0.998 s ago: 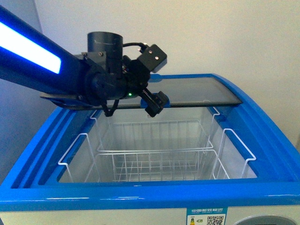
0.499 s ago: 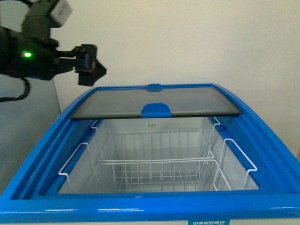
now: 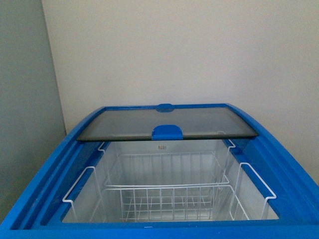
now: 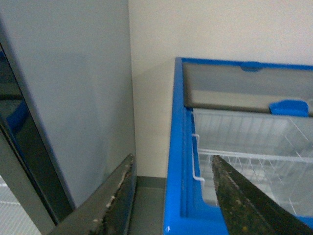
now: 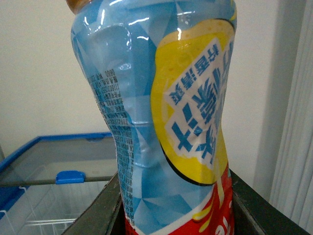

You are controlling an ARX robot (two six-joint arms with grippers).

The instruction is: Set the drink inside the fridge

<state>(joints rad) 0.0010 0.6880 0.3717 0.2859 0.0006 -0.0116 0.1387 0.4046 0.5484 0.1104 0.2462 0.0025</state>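
The fridge (image 3: 45, 179) is a white chest with a blue rim. Its glass lid (image 3: 164, 119) is slid to the back, leaving the white wire baskets (image 3: 169, 191) open to view. Neither arm shows in the front view. My right gripper (image 5: 176, 215) is shut on the drink (image 5: 142, 122), a bottle with a light blue label, a yellow patch and a red band. It is held upright, off to one side of the fridge (image 5: 14, 152). My left gripper (image 4: 172, 161) is open and holds nothing, held clear of the fridge, in front of its left side.
A tall grey cabinet (image 4: 63, 98) stands close to the fridge's left side, with a narrow floor gap (image 4: 146, 200) between them. A plain wall (image 3: 174, 50) runs behind the fridge. The lid's blue handle (image 3: 167, 132) sits at its front edge.
The left arm, over the fridge a second ago, has swung up and to the left and left the front view. The lid stays slid back.
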